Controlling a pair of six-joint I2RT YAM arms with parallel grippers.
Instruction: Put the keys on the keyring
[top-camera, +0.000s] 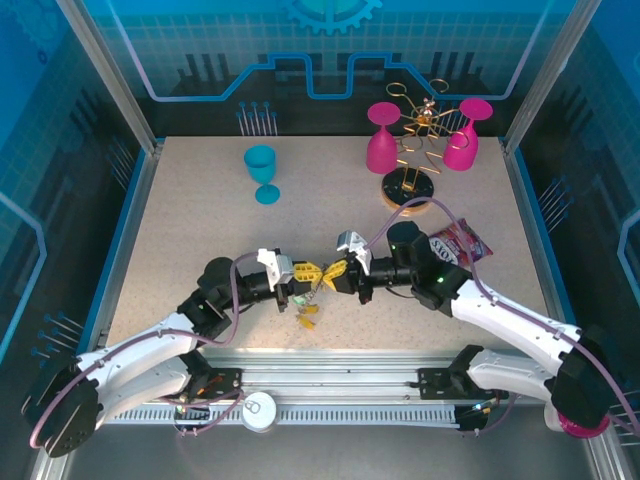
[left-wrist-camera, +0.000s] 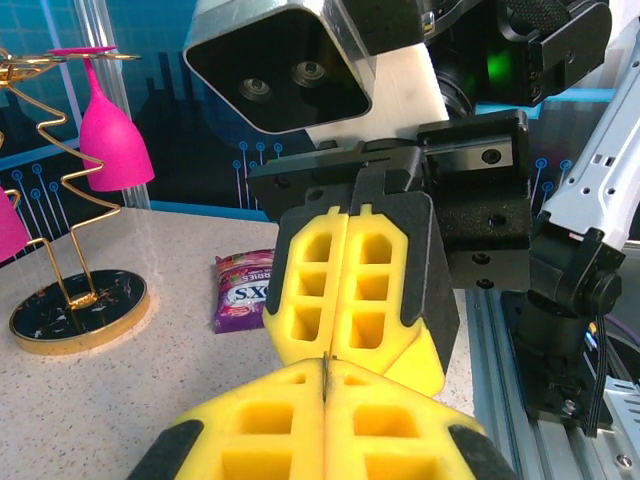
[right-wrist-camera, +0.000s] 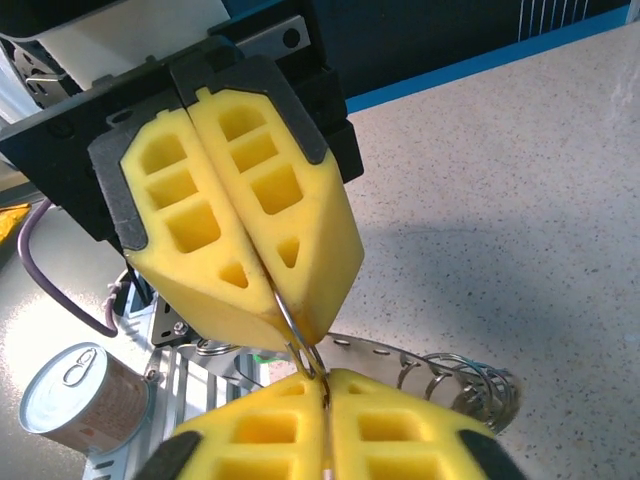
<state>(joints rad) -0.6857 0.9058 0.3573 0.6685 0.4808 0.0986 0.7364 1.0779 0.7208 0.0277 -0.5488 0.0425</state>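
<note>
Nearest me, a tin can (top-camera: 258, 410) sits at the front rail between the 2 arm bases. Past it, over the near part of the table (top-camera: 180, 230), I see the keys (top-camera: 307, 318) bunched together, several yellow heads and 1 green. They are just on my side of the spot where the grippers meet. I cannot tell whether they dangle or lie flat.

Right above them, the left gripper (top-camera: 312, 272) and the right gripper (top-camera: 331, 272) come together tip to tip. Each is clenched, its yellow pads (right-wrist-camera: 240, 230) pressed flat together, and both pinch the same thin wire loop (right-wrist-camera: 296, 335) that runs from one seam into the other. Just beside that pinch, the right wrist camera shows the keyring (right-wrist-camera: 420, 362), a grey metal band with a bumpy, coiled rim that curves away well above the table. I cannot tell whether the wire is part of it.

Further back on the right lies a snack packet (top-camera: 455, 245). At the far end stand a blue goblet (top-camera: 262, 172) and a gold wire rack (top-camera: 415, 150) holding 2 pink goblets (top-camera: 382, 138).
</note>
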